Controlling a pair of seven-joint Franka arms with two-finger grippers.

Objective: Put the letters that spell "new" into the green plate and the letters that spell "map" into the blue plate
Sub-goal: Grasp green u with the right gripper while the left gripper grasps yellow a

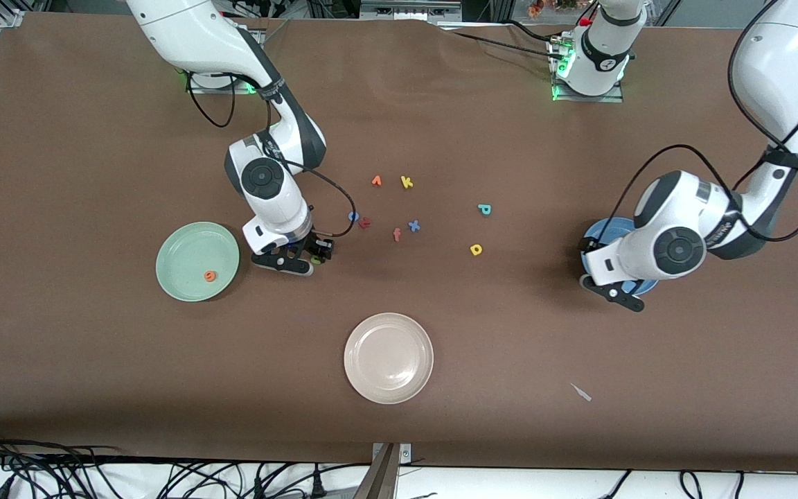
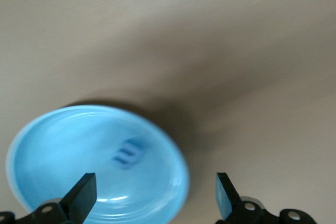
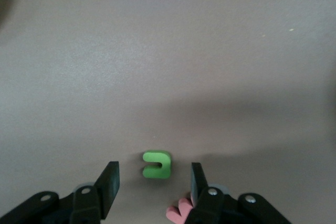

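- Currently, the right gripper (image 3: 152, 182) is being held low over the table with its fingers apart and empty, the green n (image 3: 157, 164) lying on the cloth between them and the red-pink w (image 3: 178, 212) just beside one finger.
- The green plate (image 1: 176, 278) is lying near that gripper, toward the right arm's end of the table, with the orange e (image 1: 210, 276) resting in it and bare plate being left around the letter.
- The left gripper (image 2: 152, 195) is being held over the blue plate (image 2: 47, 156), its fingers spread wide and empty; the blue m (image 2: 127, 153) is lying in the plate.
- The teal-green p (image 1: 484, 209) and the yellow a (image 1: 476, 249) are lying apart on open cloth between the two arms.
- A loose cluster is crowding the mid-table: the orange v (image 1: 376, 181), yellow k (image 1: 406, 182), blue x (image 1: 413, 225), pink f (image 1: 397, 235) and blue o (image 1: 353, 216).
- The cream-white plate (image 1: 371, 374) is sitting nearer the front camera, well apart from the letters.
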